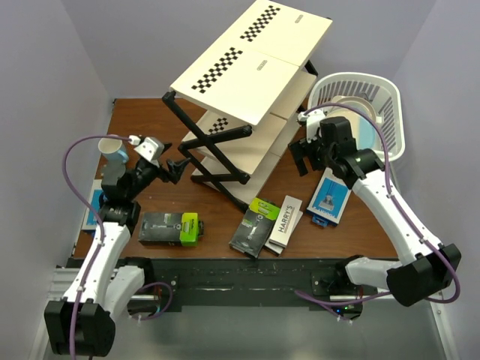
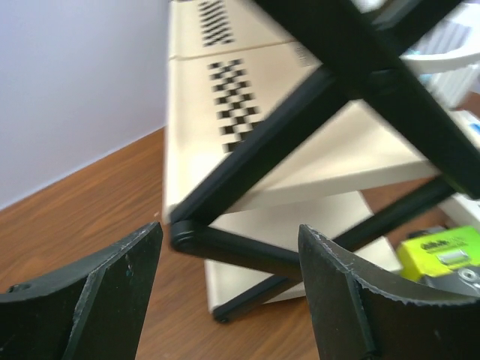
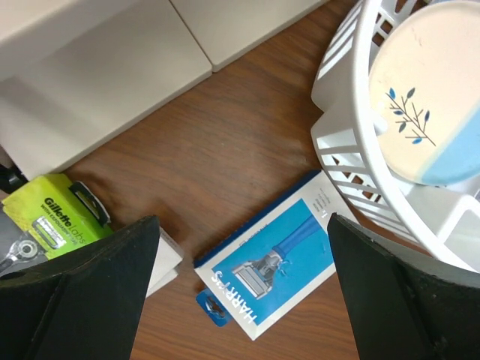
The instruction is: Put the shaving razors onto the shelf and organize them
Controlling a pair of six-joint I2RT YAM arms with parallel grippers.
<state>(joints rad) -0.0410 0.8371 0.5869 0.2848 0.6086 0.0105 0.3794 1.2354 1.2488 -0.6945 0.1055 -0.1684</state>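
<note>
Progress close to nil, by the look of it. No razor box to be seen on any board of the shelf (image 1: 292, 56), though with the lower tiers partly hidden under the top one.

All visible boxes down on the table (image 1: 142, 120), none touching the shelf's boards:
- black box (image 1: 169, 228) with lime-green end, off the shelf's front left
- second black box (image 1: 255, 225), also green-ended, just in front of the shelf's near foot
- white HARRY'S box (image 1: 286, 220) touching that one, apparently with another white one tucked beneath
- blue-and-white box (image 1: 330, 199) off the shelf's front right
- second blue-and-white box (image 1: 91, 210) well off the shelf's left, half hidden by the left arm

Basket (image 1: 391, 124) with plate (image 3: 427, 82) at the shelf's right end; no part of the job.

Left claw (image 1: 178, 169) spread wide and empty, close up against the crossed black legs at the shelf's left end. Right claw (image 1: 304, 161) likewise wide and empty, hanging just off the shelf's right end, above the blue-and-white box.

Left to do, then: seemingly everything. Six pick-ups, six carries, then tidy grouping by kind on the tiers. Likeliest first candidate for the right claw: the blue-and-white box beneath it.
</note>
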